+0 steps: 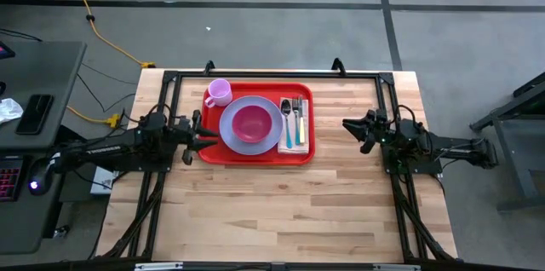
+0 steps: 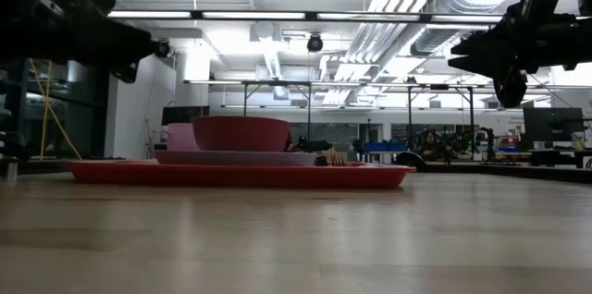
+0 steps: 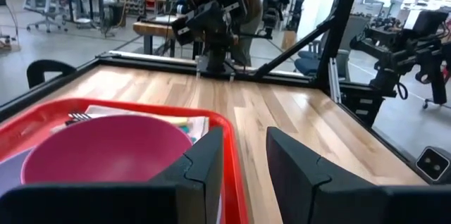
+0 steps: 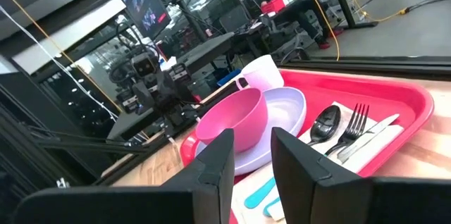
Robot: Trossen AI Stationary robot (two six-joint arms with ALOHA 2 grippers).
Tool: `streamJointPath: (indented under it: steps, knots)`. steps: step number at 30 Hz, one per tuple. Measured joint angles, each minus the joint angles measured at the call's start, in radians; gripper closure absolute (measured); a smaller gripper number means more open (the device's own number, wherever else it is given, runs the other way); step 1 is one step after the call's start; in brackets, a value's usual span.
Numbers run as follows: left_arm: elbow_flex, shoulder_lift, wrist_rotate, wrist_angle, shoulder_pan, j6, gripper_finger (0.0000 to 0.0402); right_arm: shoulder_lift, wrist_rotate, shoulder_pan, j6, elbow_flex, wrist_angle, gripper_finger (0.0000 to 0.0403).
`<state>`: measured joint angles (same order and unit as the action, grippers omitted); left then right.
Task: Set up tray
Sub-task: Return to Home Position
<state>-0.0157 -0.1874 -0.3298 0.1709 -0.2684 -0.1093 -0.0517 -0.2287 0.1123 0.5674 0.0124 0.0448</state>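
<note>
flat red tray (image 1: pixel 255 158) with a low rounded rim.

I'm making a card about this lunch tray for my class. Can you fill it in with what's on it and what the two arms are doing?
tray: red, on the wooden table
plate: lavender, on the tray
bowl: pink, on the plate
cup: lavender, in a tray corner on the left arm's side
napkin: white, on the tray's right side, cutlery on top
left gripper: at the tray's left edge, jaws open, empty
right gripper: off to the tray's right, jaws open, empty
</note>
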Motion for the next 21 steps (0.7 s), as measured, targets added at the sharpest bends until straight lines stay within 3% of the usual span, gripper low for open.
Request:
streamJointPath:
  steps: [21]
  knots:
    - [0.001,0.000,0.002,-0.070,0.000,0.000,0.0261,0.000,0.000,0.000,0.008,0.000,0.002,0.0329]
